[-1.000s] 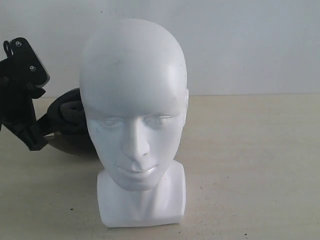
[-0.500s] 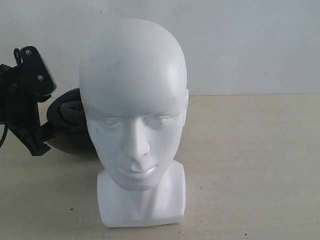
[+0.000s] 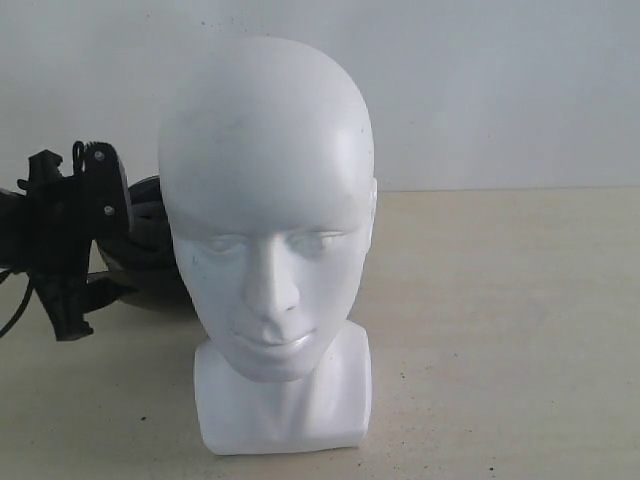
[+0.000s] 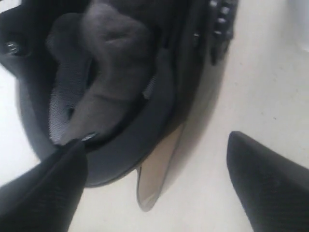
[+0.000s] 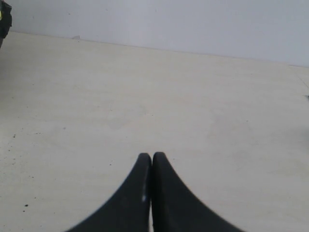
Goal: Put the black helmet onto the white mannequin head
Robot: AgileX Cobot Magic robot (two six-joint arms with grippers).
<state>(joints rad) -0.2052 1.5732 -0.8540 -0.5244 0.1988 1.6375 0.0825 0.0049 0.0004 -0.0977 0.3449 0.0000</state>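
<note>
bright even light, soft sheen on the white mannequin head (image 3: 265, 200), wrist views blurry.

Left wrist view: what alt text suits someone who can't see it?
A black helmet lies open side up on a pale table, grey padded lining showing. The left gripper is open, one finger at its rim, the other over table.

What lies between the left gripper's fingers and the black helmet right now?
Nothing, going by the left wrist view: the open left gripper brackets the black helmet at its rim, one finger at the padded lining, the other over bare table.
</note>
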